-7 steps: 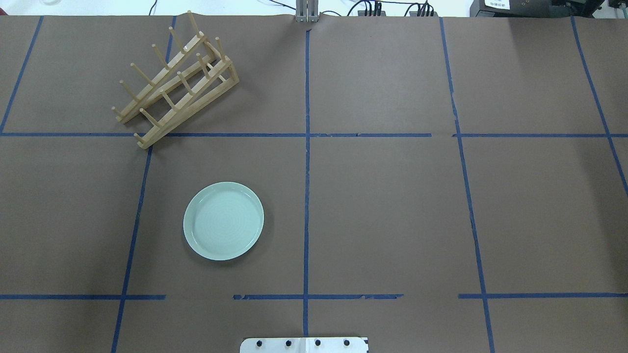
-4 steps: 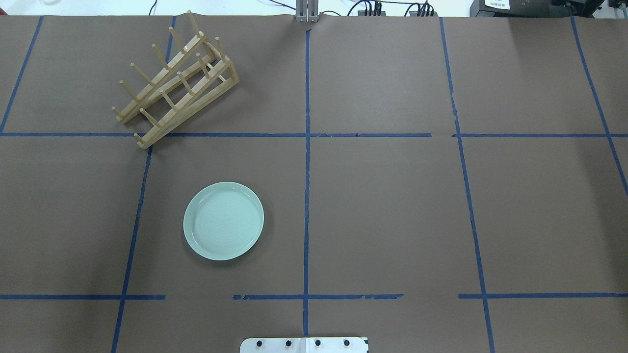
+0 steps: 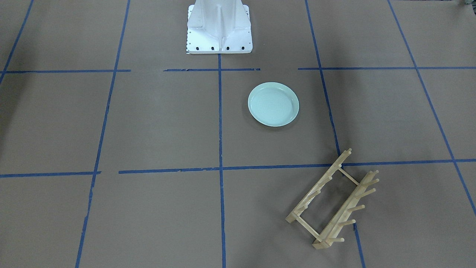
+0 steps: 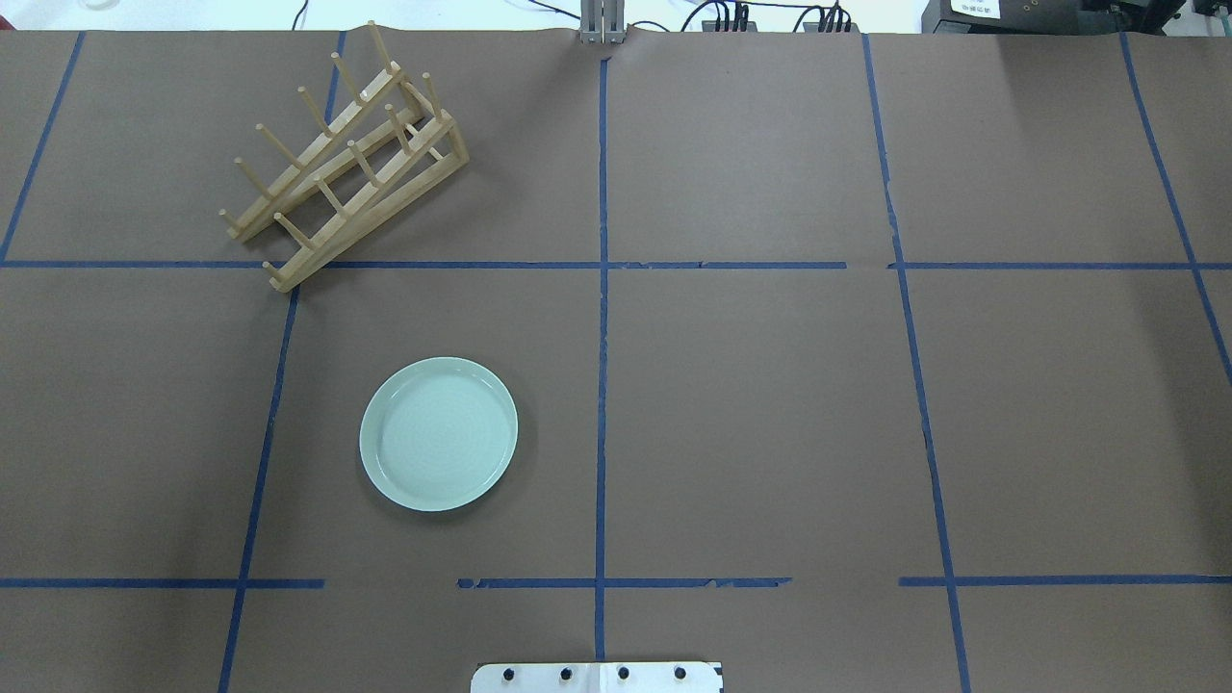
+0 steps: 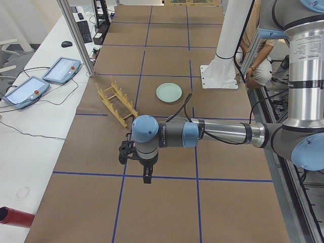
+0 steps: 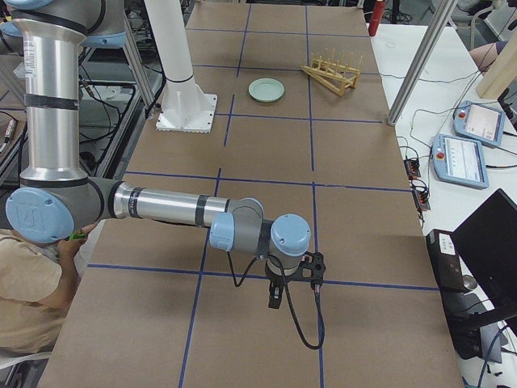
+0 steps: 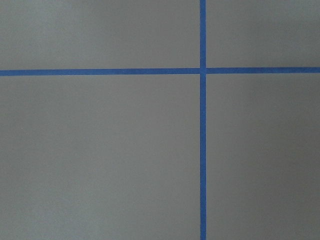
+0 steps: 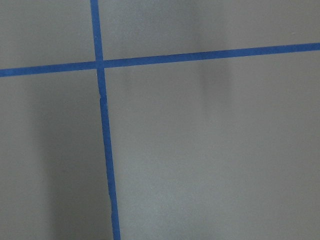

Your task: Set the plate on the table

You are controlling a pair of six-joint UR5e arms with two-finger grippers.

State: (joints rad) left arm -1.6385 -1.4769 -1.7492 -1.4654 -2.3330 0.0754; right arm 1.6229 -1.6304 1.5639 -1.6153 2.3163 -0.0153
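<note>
The pale mint-green plate (image 4: pixel 439 433) lies flat and face up on the brown paper table (image 4: pixel 770 404), left of the middle tape line. It also shows in the front view (image 3: pixel 273 104) and in both side views (image 5: pixel 168 92) (image 6: pixel 266 90). No gripper touches it. My left gripper (image 5: pixel 147 175) hangs over the table's left end, far from the plate, and I cannot tell whether it is open or shut. My right gripper (image 6: pixel 275 296) hangs over the table's right end, and I cannot tell its state either. Both wrist views show only paper and blue tape.
An empty light wooden peg dish rack (image 4: pixel 346 164) stands at the far left of the table, apart from the plate, and also shows in the front view (image 3: pixel 334 201). The white robot base (image 3: pixel 218 26) stands at the near edge. Tablets and cables lie beyond the far edge.
</note>
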